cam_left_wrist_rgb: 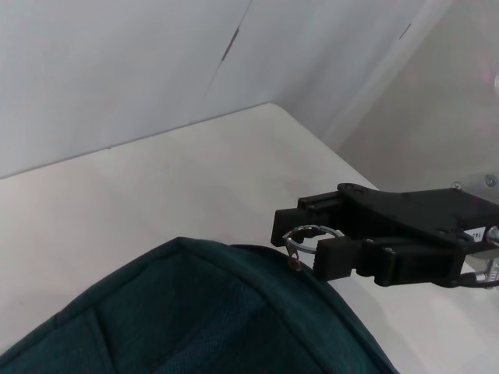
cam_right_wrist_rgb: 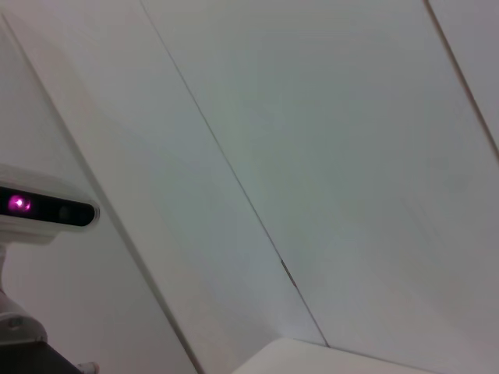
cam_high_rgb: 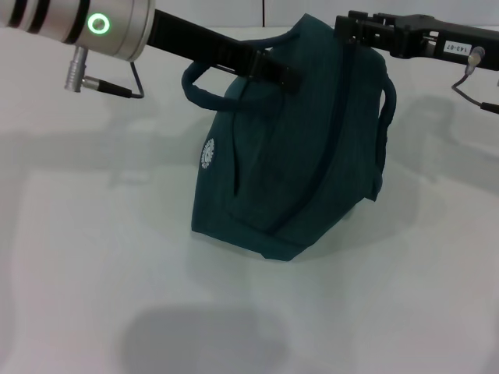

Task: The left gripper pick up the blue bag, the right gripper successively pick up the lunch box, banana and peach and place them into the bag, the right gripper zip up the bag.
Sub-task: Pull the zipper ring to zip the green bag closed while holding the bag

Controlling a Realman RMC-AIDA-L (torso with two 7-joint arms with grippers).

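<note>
The blue bag [cam_high_rgb: 288, 171] stands tilted on the white table, its zipper seam running down the middle and its white logo [cam_high_rgb: 207, 153] facing me. My left gripper [cam_high_rgb: 274, 70] is closing on the bag's top near one loop handle [cam_high_rgb: 195, 82]. My right gripper [cam_high_rgb: 352, 31] is at the bag's upper right corner. In the left wrist view the right gripper [cam_left_wrist_rgb: 312, 234] is shut on the silver ring zipper pull [cam_left_wrist_rgb: 306, 232] above the bag's top edge [cam_left_wrist_rgb: 195, 312]. The lunch box, banana and peach are out of view.
The white table [cam_high_rgb: 93, 273] spreads around the bag, with a far corner [cam_left_wrist_rgb: 269, 105] meeting pale walls. The right wrist view holds only walls and a white device with a magenta light [cam_right_wrist_rgb: 17, 204].
</note>
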